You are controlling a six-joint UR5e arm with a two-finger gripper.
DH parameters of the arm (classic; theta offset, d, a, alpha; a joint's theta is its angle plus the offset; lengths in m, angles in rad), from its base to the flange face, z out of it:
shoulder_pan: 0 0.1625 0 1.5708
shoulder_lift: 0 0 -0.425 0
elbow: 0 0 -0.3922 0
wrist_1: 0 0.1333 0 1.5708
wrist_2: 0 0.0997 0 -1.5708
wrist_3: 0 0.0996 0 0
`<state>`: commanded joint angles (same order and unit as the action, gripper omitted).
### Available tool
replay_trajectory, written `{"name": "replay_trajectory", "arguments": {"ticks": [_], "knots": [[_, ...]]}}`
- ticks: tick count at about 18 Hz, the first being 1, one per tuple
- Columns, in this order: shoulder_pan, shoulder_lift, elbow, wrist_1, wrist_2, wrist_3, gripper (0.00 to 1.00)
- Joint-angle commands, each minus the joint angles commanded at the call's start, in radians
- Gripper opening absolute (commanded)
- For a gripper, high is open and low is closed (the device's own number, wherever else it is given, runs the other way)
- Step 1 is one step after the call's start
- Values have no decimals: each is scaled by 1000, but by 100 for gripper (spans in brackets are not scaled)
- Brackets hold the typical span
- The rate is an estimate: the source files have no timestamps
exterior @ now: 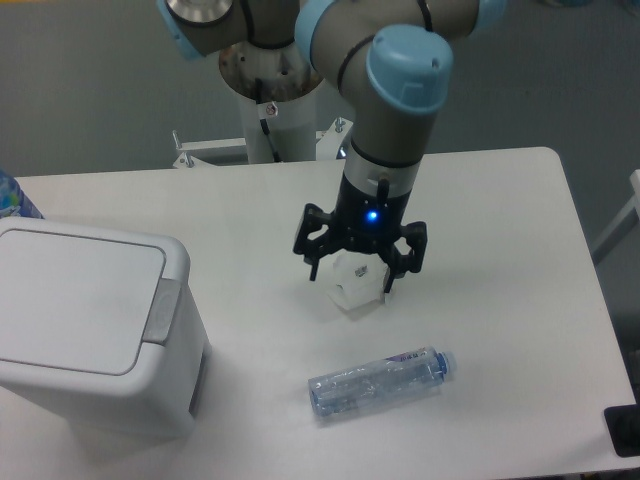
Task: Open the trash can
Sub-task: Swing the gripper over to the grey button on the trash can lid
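Note:
The trash can (85,325) is a big white boxy bin at the table's front left. Its flat lid is down, and a grey button strip (162,312) runs along the lid's right edge. My gripper (357,288) hangs over the middle of the table, well to the right of the bin and apart from it. Its black fingers point down and a blue light glows on the wrist above them. The fingers are wide open with nothing held between them.
A clear plastic bottle (378,382) with a blue cap lies on its side in front of the gripper. A blue object (12,198) peeks in at the left edge behind the bin. The arm's base column (270,100) stands at the table's back.

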<state>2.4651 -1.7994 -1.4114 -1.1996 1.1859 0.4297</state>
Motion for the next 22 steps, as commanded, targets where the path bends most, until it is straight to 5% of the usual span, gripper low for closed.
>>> {"name": "replay_trajectory", "arguments": {"ticks": [6, 15, 22], "knots": [[-37, -12, 31, 24, -149, -63, 100], [-89, -24, 25, 29, -161, -60, 100], [-143, -63, 26, 97, -160, -126, 100]]}}
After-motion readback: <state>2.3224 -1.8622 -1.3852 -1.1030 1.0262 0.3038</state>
